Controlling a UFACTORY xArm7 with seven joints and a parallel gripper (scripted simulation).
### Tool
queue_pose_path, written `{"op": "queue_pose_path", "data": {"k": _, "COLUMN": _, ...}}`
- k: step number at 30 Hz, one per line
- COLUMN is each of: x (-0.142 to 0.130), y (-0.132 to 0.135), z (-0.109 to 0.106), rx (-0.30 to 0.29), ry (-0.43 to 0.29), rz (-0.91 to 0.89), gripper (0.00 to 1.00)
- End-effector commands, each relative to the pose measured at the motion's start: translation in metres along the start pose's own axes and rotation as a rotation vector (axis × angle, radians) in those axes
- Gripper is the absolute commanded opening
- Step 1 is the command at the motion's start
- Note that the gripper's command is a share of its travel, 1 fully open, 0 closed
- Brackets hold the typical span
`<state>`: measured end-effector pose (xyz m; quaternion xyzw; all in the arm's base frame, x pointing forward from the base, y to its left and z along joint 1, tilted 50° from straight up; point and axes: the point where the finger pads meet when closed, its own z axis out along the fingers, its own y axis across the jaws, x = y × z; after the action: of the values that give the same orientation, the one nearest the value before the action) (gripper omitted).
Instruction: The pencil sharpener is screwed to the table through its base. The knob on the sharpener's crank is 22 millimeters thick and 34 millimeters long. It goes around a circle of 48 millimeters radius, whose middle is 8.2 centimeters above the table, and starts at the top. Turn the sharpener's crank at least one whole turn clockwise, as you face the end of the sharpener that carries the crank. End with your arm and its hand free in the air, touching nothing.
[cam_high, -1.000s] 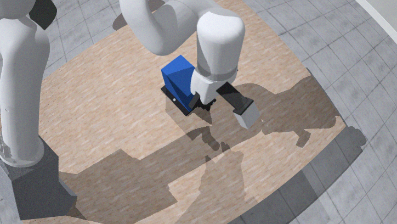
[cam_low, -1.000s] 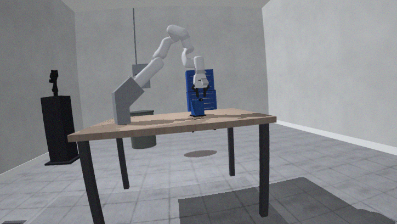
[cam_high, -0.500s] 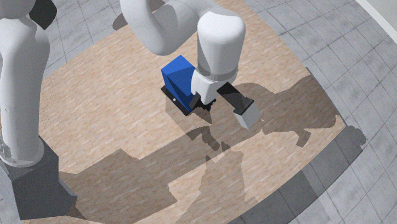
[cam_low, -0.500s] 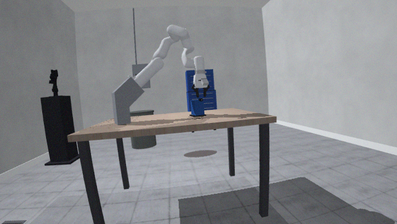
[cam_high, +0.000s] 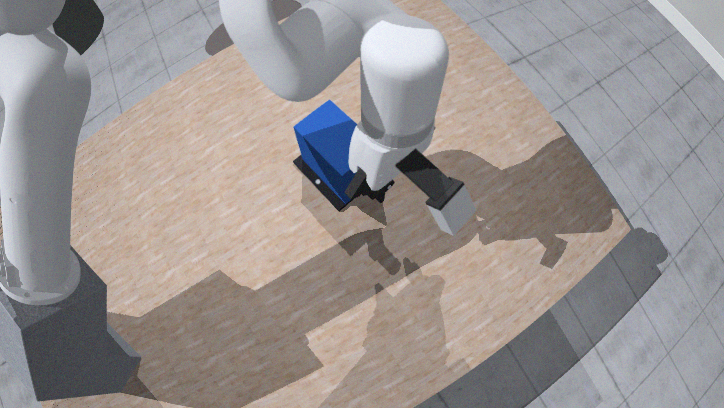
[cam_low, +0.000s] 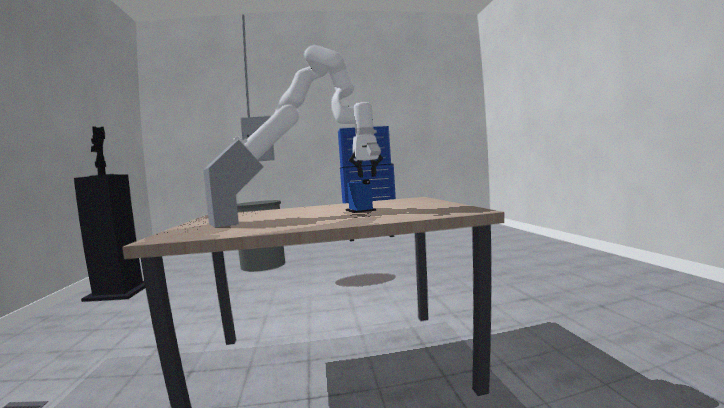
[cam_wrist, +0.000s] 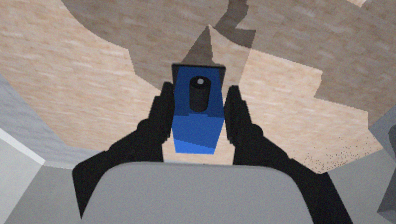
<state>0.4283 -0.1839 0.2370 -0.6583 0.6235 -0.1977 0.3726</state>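
The blue pencil sharpener (cam_high: 324, 141) (cam_low: 362, 196) (cam_wrist: 197, 127) stands on a black base plate (cam_high: 316, 179) near the middle of the wooden table (cam_high: 177, 202) (cam_low: 303, 230). In the wrist view its black crank knob (cam_wrist: 199, 95) sits at the top of its circle, seen end-on against the blue body. My gripper (cam_high: 372, 191) (cam_low: 365, 169) (cam_wrist: 200, 95) hangs just above the sharpener and points down. It is open, with one black finger on each side of the knob and a gap on both sides. In the top view my wrist hides the knob.
The arm's grey base (cam_high: 55, 344) (cam_low: 222, 187) stands at the table's left end. Off the table are a blue drawer cabinet (cam_low: 382, 141) behind the sharpener, a black pedestal (cam_low: 106, 228) at the left and a grey bin (cam_low: 260, 255).
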Motion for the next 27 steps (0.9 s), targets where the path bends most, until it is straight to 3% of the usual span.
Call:
{"op": "queue_pose_path", "data": {"k": 1, "x": 0.001, "y": -0.001, "z": -0.001, "rx": 0.003, "ry": 0.002, "rz": 0.001, "gripper": 0.54}}
{"op": "queue_pose_path", "data": {"k": 27, "x": 0.001, "y": -0.001, "z": 0.009, "rx": 0.003, "ry": 0.002, "rz": 0.001, "gripper": 0.54}}
